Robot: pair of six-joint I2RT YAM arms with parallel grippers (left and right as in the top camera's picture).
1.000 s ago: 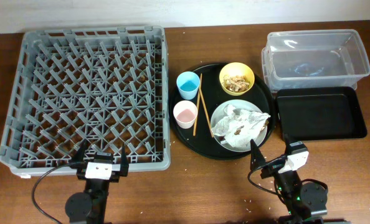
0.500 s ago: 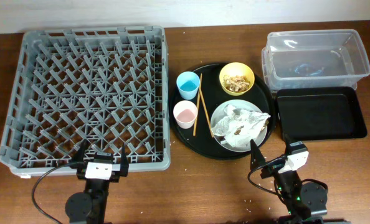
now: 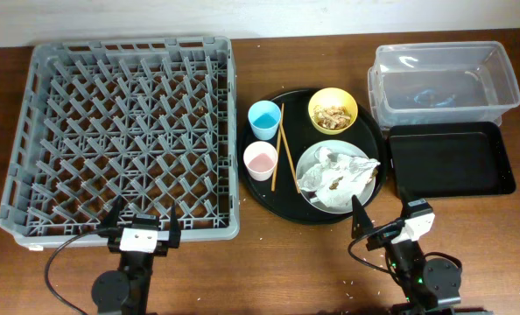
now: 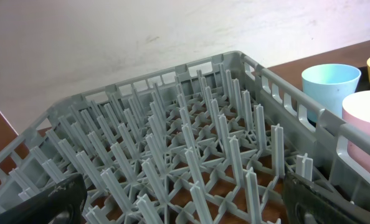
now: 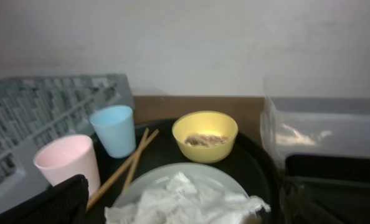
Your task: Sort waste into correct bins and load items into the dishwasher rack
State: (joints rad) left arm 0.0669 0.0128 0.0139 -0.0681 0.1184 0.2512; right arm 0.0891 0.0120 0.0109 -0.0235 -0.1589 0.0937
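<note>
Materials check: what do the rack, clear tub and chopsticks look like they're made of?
Rack: likely moulded plastic, matte grey; uniform colour, thin upright pegs.
Clear tub: plastic, glossy; see-through walls with glare.
Chopsticks: apparently wood or bamboo, matte tan; too small to make out grain.

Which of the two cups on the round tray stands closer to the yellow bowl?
The light blue cup. It stands about level with the yellow bowl, while the pinkish-white cup sits further forward, nearer the arms.
</note>
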